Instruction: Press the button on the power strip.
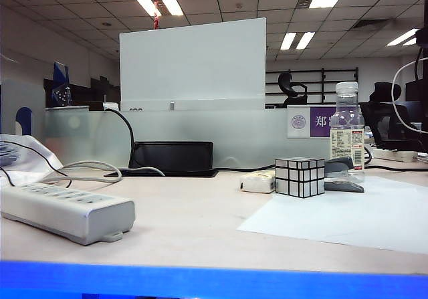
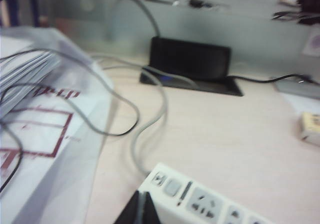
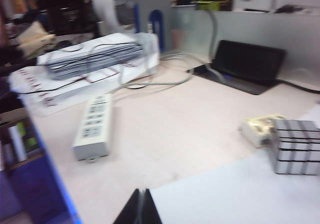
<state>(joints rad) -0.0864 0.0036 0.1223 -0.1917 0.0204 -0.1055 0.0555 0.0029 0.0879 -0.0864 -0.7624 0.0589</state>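
The power strip is a long off-white bar lying at the left of the table, its grey cable looping behind it. In the left wrist view its cable end shows a square grey button beside the first socket. My left gripper is shut, with its dark tips still well above the strip, not yet near the button. My right gripper is shut too, hovering at the edge of a white paper sheet, far from the power strip. Neither gripper shows in the exterior view.
A mirrored cube, a small white box, a stapler and a water bottle stand at middle right on or near the paper. A black cable tray sits at the back. Bagged papers lie left of the strip.
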